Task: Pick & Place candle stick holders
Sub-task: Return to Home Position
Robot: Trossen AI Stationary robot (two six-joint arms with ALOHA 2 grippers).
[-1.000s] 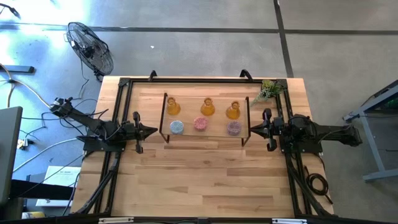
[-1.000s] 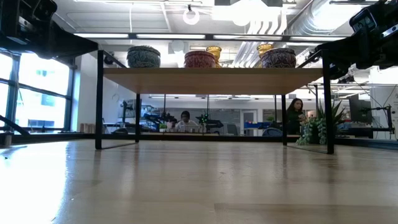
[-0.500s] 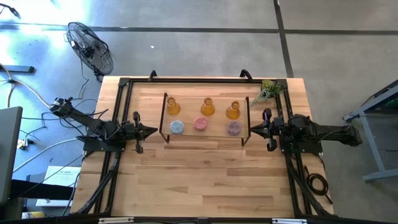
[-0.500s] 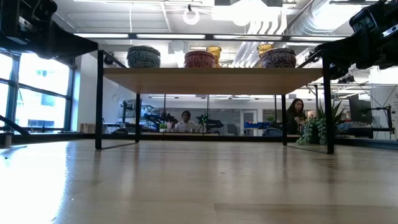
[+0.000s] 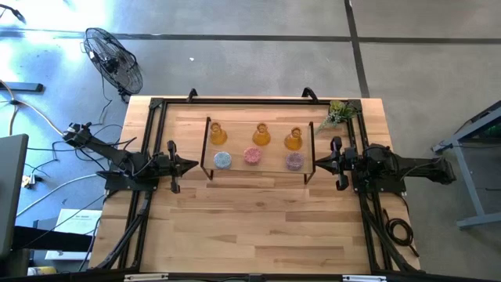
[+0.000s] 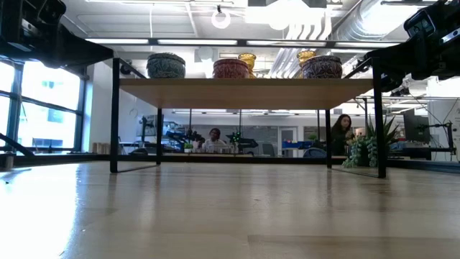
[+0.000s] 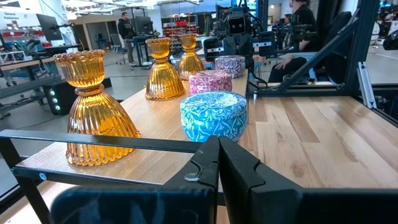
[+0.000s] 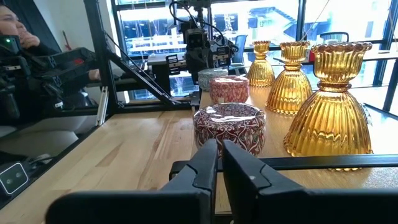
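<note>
Gleaming ribbed amber glass holders (image 7: 93, 118).

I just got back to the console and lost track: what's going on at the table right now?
Nothing is being handled. All six pieces stand on the small shelf on the table. The three amber glass holders are in the far row, and the blue tin, pink tin and purple tin are in the near row. The left gripper sits off the shelf's left end and the right gripper off its right end, both shut and empty.
</note>
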